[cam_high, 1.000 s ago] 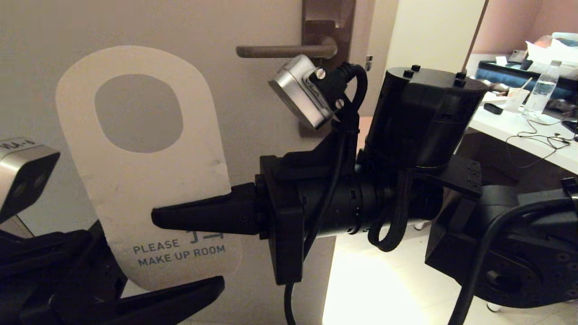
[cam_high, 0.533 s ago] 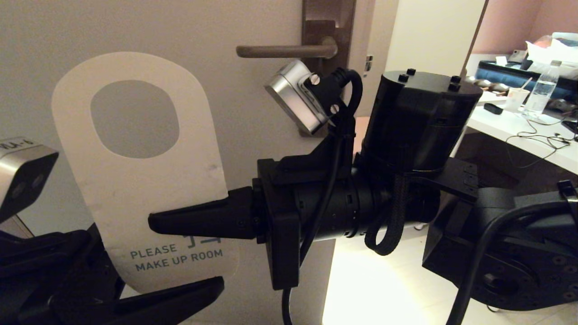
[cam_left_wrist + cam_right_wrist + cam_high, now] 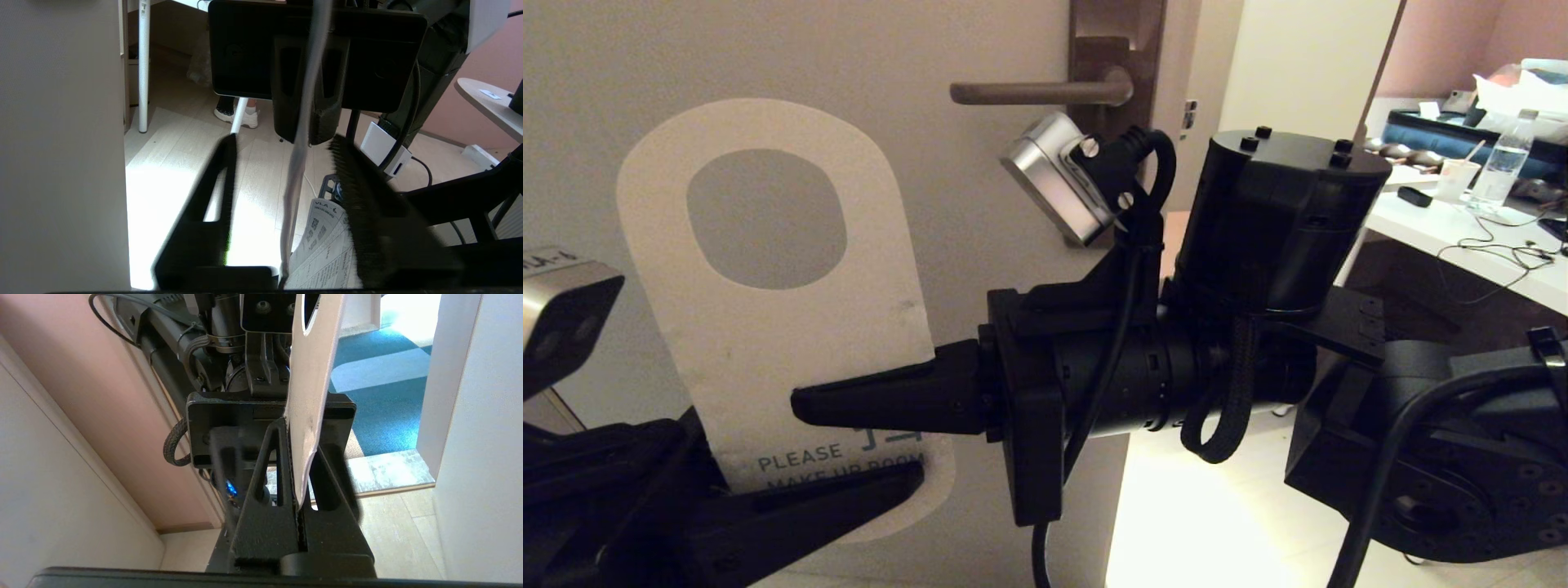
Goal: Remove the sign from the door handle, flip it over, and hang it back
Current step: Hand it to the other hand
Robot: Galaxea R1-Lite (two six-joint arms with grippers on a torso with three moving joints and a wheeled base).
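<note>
Off-white face outward, the sign is being clamped by the right gripper; the left gripper, jaws closing, is rising around its lower edge, suggesting a handover.

Looks like a hotel-style room used as a test office: plain beige door with dark brown metal lever handle, off-white "MAKE UP ROOM" card hanger, cluttered white desk with clear plastic water bottle, blue carpet tiles
</note>
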